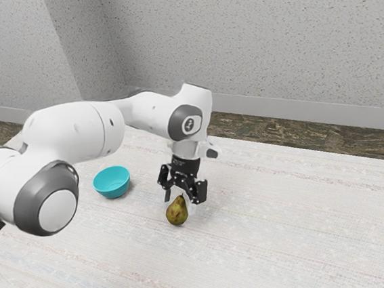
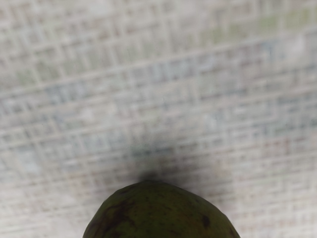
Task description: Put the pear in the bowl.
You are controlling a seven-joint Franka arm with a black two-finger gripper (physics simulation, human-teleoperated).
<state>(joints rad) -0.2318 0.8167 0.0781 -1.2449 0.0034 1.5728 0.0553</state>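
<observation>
Over the pear, my gripper (image 1: 183, 197) points down with its black fingers spread, one on each side of the pear's narrow top. The green-brown pear (image 1: 177, 211) stands upright, stem up, just under the hand in the exterior view. In the wrist view the dark rounded pear (image 2: 161, 213) looms large at the lower edge, close below the hand. The turquoise bowl (image 1: 112, 183) sits on the table, apart from the pear, toward the exterior view's left. Its inside shows nothing in it.
A pale, streaked tabletop (image 1: 289, 237) spreads around the pear and bowl. Behind the table's far edge are a brown floor (image 1: 272, 128) and a speckled grey wall (image 1: 256, 35). The arm reaches past the bowl from the exterior view's left.
</observation>
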